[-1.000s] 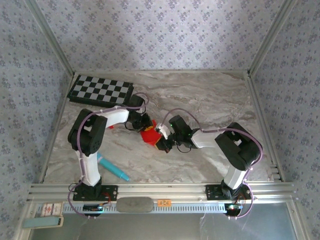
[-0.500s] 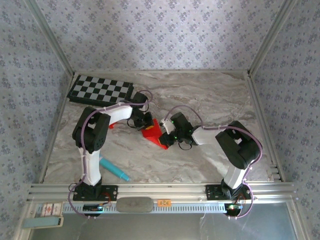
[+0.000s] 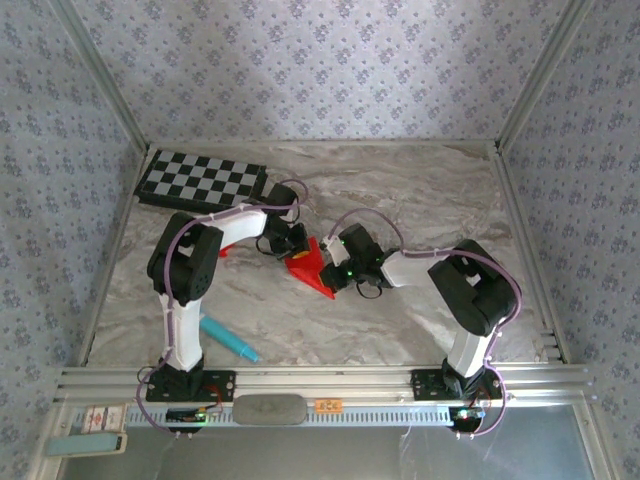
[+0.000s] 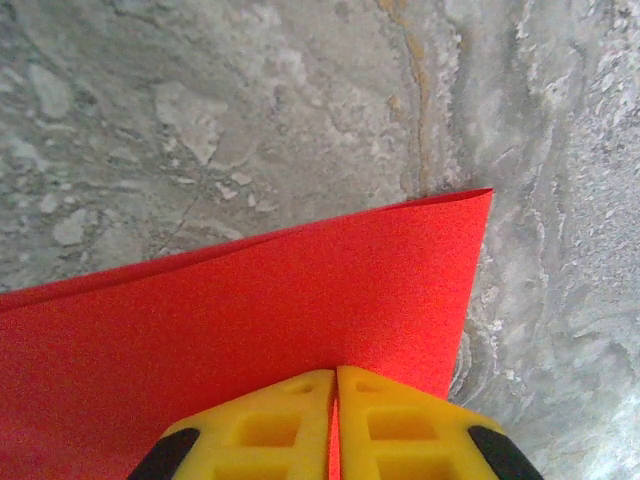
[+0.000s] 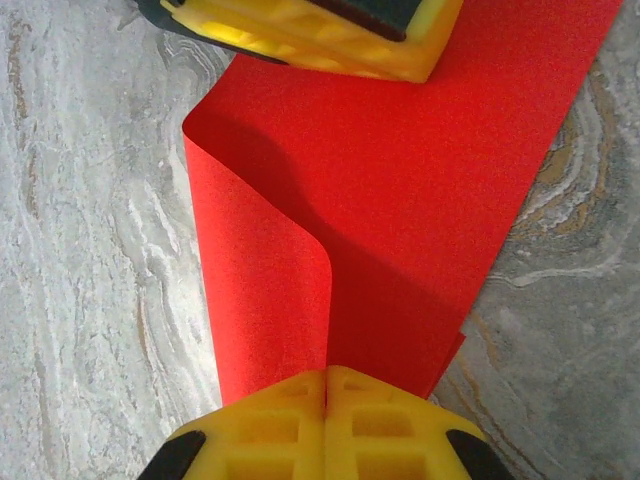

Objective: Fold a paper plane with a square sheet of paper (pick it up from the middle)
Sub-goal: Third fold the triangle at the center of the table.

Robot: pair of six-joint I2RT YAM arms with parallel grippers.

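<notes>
The square sheet of paper (image 3: 314,268) is bright red and lies doubled over at the middle of the marble table, one pointed corner toward the near side. My left gripper (image 3: 291,243) is at its far-left edge, and in the left wrist view its yellow fingertips (image 4: 335,377) are shut on the sheet of paper (image 4: 250,310), with a red sliver between them. My right gripper (image 3: 336,268) is at the opposite edge. It (image 5: 325,375) is shut on the sheet of paper (image 5: 400,190) where a soft rounded fold runs in. The left gripper's finger (image 5: 330,35) shows across the sheet.
A chequered board (image 3: 200,181) lies at the far left. A small red scrap (image 3: 222,251) sits beside the left arm. A teal pen (image 3: 229,338) lies near the left base. The metal rail (image 3: 320,382) bounds the near edge, and patterned walls stand on three sides.
The right gripper has moved slightly right and toward the far side with the sheet. The sheet has gone from a bunched lump to a flatter, pointed shape lying lower on the table.
</notes>
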